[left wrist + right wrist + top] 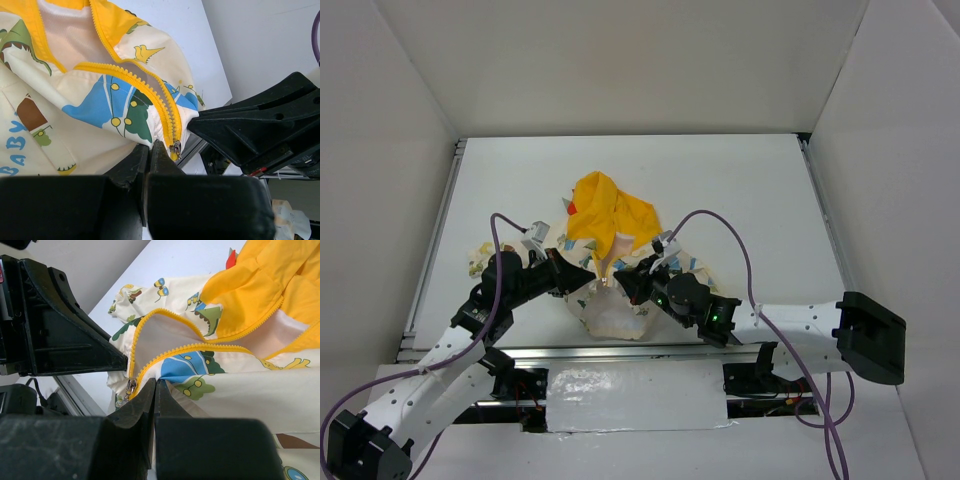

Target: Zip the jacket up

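Note:
The jacket [612, 312] lies mid-table, cream with printed figures, its yellow hood [610, 210] toward the far side. Its yellow zipper [150, 92] is open, with the metal slider [175, 148] at the bottom hem; the slider also shows in the right wrist view [130, 386]. My left gripper [588, 279] is shut on the hem fabric just beside the slider [149, 149]. My right gripper [623, 284] is shut on the hem fabric on the other side of the zipper [155, 386]. The two grippers face each other closely, lifting the hem well off the table.
A jacket sleeve [480, 258] spreads to the left under my left arm. The metal rail of the table's near edge [620, 352] runs just below the jacket. White walls enclose the table on three sides.

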### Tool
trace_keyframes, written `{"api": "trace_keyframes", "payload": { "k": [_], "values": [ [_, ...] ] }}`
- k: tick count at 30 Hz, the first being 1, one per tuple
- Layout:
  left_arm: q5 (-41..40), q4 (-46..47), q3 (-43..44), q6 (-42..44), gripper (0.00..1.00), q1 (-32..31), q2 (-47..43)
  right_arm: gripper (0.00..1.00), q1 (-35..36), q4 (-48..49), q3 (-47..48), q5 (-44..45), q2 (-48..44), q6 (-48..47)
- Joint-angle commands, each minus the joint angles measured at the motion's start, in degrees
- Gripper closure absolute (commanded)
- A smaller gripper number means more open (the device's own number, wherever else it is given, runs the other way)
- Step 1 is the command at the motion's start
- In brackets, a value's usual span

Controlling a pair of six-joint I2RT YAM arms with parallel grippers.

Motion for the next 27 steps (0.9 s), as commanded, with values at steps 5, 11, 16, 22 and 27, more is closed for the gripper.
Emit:
{"api": "trace_keyframes", "payload": {
  "k": [5,11,16,22,27],
  "values": [
    [-0.49,1.96,1.63,0.11,1.0,-0.23,-0.21,1.0,0.52,2.19,2.5,-0.04,0.22,-0.94],
    [-1.02,1.61,1.98,0.02,1.0,-0.23,-0.12,1.0,0.52,2.63,2.32,-0.74,0.4,-0.94],
    [-1.46,1.43,2.07,-0.15,1.0,-0.23,-0.03,1.0,0.61,2.89,1.97,-1.1,0.22,-1.2],
    [-0.41,2.22,1.72,-0.42,1.0,-0.23,0.24,1.0,0.61,2.28,2.58,-0.05,0.48,-1.73],
    [-0.23,1.87,1.89,-0.24,1.0,-0.23,0.41,1.0,0.61,2.19,3.37,0.22,0.66,-2.52]
  ]
}}
